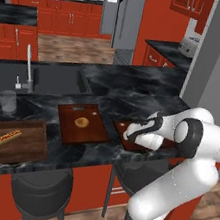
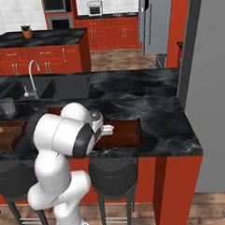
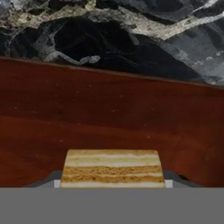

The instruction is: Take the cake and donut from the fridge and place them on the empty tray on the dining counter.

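The gripper (image 1: pixel 128 133) hangs low over the tray (image 3: pixel 109 113), its jaws closed on the cake (image 3: pixel 113 168), a small square block with tan and cream layers showing on its side. Directly below and ahead of the jaws lies the tray's smooth red-brown wooden floor, bounded by a low raised rim. Past that rim runs the dining counter (image 2: pixel 147 108), glossy black marble streaked with white veins. To the jaws' left, a second flat wooden tray (image 1: pixel 82 123) carries a plain tan ring-shaped pastry (image 1: pixel 81 122). Farther left sits a wide dark wooden board (image 1: pixel 10 141), then a clear glass (image 1: pixel 7 101). Far beyond stands the grey fridge (image 1: pixel 128 19).
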